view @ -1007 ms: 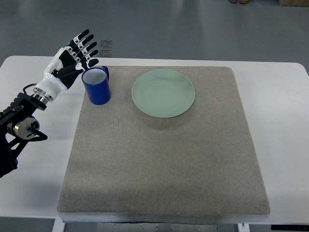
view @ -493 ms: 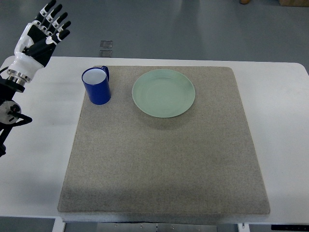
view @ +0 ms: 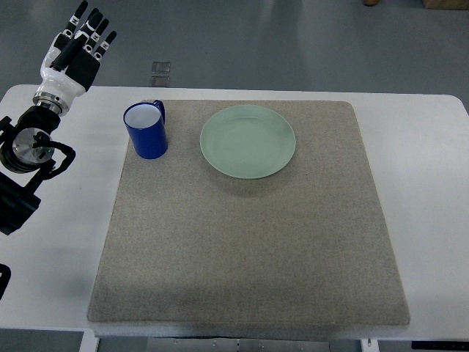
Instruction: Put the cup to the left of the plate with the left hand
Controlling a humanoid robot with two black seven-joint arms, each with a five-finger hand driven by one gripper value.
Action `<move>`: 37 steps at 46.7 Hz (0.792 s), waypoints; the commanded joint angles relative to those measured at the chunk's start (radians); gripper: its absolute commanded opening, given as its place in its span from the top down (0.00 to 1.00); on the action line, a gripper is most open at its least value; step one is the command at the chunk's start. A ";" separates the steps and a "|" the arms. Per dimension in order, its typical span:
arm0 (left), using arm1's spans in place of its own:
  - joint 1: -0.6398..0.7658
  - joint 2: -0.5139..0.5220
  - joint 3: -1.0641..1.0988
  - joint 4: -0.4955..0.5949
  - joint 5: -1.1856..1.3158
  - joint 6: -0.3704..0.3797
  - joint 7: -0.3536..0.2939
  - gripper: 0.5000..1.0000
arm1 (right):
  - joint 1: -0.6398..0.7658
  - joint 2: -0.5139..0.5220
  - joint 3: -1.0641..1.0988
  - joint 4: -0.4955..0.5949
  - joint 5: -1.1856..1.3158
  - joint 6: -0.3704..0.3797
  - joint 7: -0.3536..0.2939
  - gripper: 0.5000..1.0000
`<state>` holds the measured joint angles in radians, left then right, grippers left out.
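Cup [view: 146,130]: deep blue outside and on the handle, white inside. Plate [view: 248,141]: plain pale green, no pattern. Mat [view: 249,242]: speckled grey-beige, felt-like. Table [view: 432,198]: plain white. Left hand [view: 75,53]: white shell with black palm and black fingers banded white; black and silver wrist. Floor [view: 293,44]: dull grey-blue.

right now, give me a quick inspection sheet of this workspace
surface: white table with a grey mat on it
job's things: blue cup upright on the mat, left of the green plate, apart from it, handle toward the far right
clutter: nothing seen on the table
grippers: left hand raised off the far left corner, fingers extended, holding nothing; right hand not in view
cables: nothing seen
surroundings: grey floor; small clear object on the floor beyond the table
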<state>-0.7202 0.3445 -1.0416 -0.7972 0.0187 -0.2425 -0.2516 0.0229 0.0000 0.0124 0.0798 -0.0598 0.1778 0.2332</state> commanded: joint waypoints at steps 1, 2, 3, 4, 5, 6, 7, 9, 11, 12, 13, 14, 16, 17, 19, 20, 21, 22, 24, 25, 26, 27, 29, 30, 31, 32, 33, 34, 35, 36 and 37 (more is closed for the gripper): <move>0.001 -0.001 0.000 0.001 -0.026 -0.008 0.000 0.01 | 0.000 0.000 0.000 0.000 0.000 0.000 0.000 0.14; 0.001 -0.001 0.000 0.001 -0.028 -0.008 0.000 0.01 | 0.000 0.000 0.000 0.000 0.000 0.000 0.000 0.14; 0.001 -0.001 0.000 0.000 -0.028 -0.008 0.000 0.01 | 0.000 0.000 0.000 0.000 0.000 0.000 0.000 0.14; 0.002 -0.001 0.000 0.001 -0.028 -0.009 0.000 0.01 | 0.000 0.000 0.000 0.000 0.000 0.000 0.000 0.14; 0.002 -0.001 0.000 0.001 -0.028 -0.009 0.000 0.01 | 0.000 0.000 0.000 0.000 0.000 0.000 0.000 0.14; 0.004 -0.001 0.000 0.001 -0.028 -0.009 0.000 0.01 | 0.000 0.000 0.000 0.000 0.000 0.000 0.000 0.14; 0.004 -0.001 0.000 0.003 -0.026 -0.009 0.000 0.01 | 0.000 0.000 0.000 0.000 0.000 0.000 0.000 0.14; 0.004 -0.007 0.000 0.009 -0.026 -0.009 0.000 0.01 | 0.000 0.000 0.000 0.000 0.000 0.000 0.000 0.14; 0.004 -0.015 0.002 0.015 -0.025 -0.008 0.000 0.01 | 0.000 0.000 0.000 0.000 0.000 0.000 0.000 0.14; 0.005 -0.019 0.002 0.021 -0.025 -0.006 0.000 0.01 | 0.000 0.000 0.000 0.000 0.000 0.000 0.000 0.14; 0.005 -0.021 0.003 0.027 -0.025 -0.006 0.000 0.01 | 0.000 0.000 0.000 0.000 0.000 0.000 0.000 0.14; 0.007 -0.022 0.008 0.030 -0.025 -0.006 0.000 0.01 | 0.000 0.000 0.000 0.000 0.000 0.000 0.000 0.14; 0.007 -0.027 0.015 0.036 -0.026 -0.003 0.002 0.01 | 0.000 0.000 0.000 0.000 0.000 0.000 0.000 0.14; 0.007 -0.029 0.017 0.038 -0.028 -0.001 0.002 0.01 | 0.000 0.000 0.000 0.000 0.000 0.000 0.000 0.14; 0.005 -0.030 0.017 0.038 -0.029 0.003 0.009 0.01 | 0.000 0.000 0.000 0.000 0.000 0.000 0.000 0.14; 0.005 -0.030 0.017 0.038 -0.029 0.005 0.014 0.01 | 0.000 0.000 0.000 0.000 0.000 0.000 0.000 0.14; 0.002 -0.032 0.017 0.038 -0.031 0.009 0.021 0.01 | 0.000 0.000 0.000 0.000 0.000 0.000 0.000 0.14; 0.002 -0.035 0.017 0.038 -0.032 0.017 0.028 0.01 | 0.000 0.000 0.000 0.000 0.000 0.000 0.000 0.14; 0.001 -0.036 0.015 0.035 -0.034 0.037 0.037 0.01 | 0.000 0.000 0.000 0.000 0.000 0.000 0.000 0.14; -0.001 -0.036 0.014 0.032 -0.034 0.043 0.038 0.01 | 0.000 0.000 0.000 0.000 0.000 0.000 0.000 0.14; -0.002 -0.036 0.014 0.030 -0.037 0.048 0.040 0.01 | 0.000 0.000 0.000 0.000 0.000 0.000 0.000 0.14; -0.007 -0.038 0.012 0.030 -0.045 0.048 0.040 0.01 | 0.000 0.000 0.000 0.000 0.000 0.000 0.000 0.14; -0.019 -0.036 0.014 0.035 -0.060 0.049 0.040 0.01 | 0.000 0.000 0.000 0.000 0.000 0.000 0.000 0.14; -0.028 -0.036 0.014 0.038 -0.066 0.049 0.040 0.01 | 0.000 0.000 0.000 0.000 0.000 0.000 0.000 0.14; -0.036 -0.036 0.015 0.041 -0.069 0.051 0.040 0.01 | 0.000 0.000 0.001 0.000 0.000 0.000 0.000 0.14; -0.042 -0.036 0.015 0.046 -0.069 0.051 0.040 0.01 | 0.000 0.000 0.000 0.000 0.000 0.000 0.000 0.14; -0.048 -0.036 0.015 0.050 -0.071 0.051 0.040 0.01 | 0.000 0.000 0.000 0.000 0.000 0.000 0.000 0.14; -0.054 -0.036 0.015 0.056 -0.071 0.052 0.040 0.01 | 0.000 0.000 0.000 0.000 0.000 0.000 0.000 0.14; -0.062 -0.038 0.015 0.062 -0.071 0.052 0.040 0.01 | 0.000 0.000 0.000 0.000 0.000 0.000 0.000 0.14; -0.070 -0.038 0.015 0.070 -0.071 0.054 0.040 0.01 | 0.000 0.000 0.000 0.000 0.000 0.000 0.000 0.14; -0.077 -0.038 0.015 0.078 -0.071 0.054 0.040 0.01 | 0.000 0.000 0.000 0.000 0.000 0.000 0.000 0.14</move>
<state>-0.7747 0.3079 -1.0270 -0.7413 -0.0519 -0.1906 -0.2116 0.0230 0.0000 0.0125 0.0798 -0.0598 0.1780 0.2332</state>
